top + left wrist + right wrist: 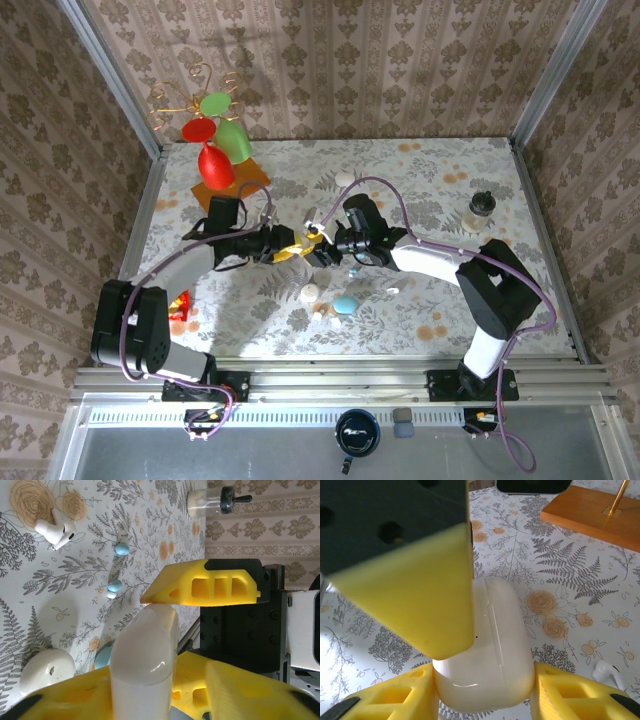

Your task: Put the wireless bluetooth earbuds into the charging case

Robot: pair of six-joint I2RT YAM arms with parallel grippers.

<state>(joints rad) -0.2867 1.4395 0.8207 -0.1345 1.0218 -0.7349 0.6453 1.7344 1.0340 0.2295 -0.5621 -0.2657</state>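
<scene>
Top external view, left to right: left gripper [287, 249] is closing on the white charging case [485, 630], and right gripper [325, 243] pinches the same case mid-table. The lid looks shut to me. Earbuds [55, 530] lie loose on the tablecloth [450, 180], so nothing's in yet.

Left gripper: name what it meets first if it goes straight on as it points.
The white case, sitting between the fingers of the left gripper; close behind, the right gripper that grips it. Depth is hard to judge.
</scene>
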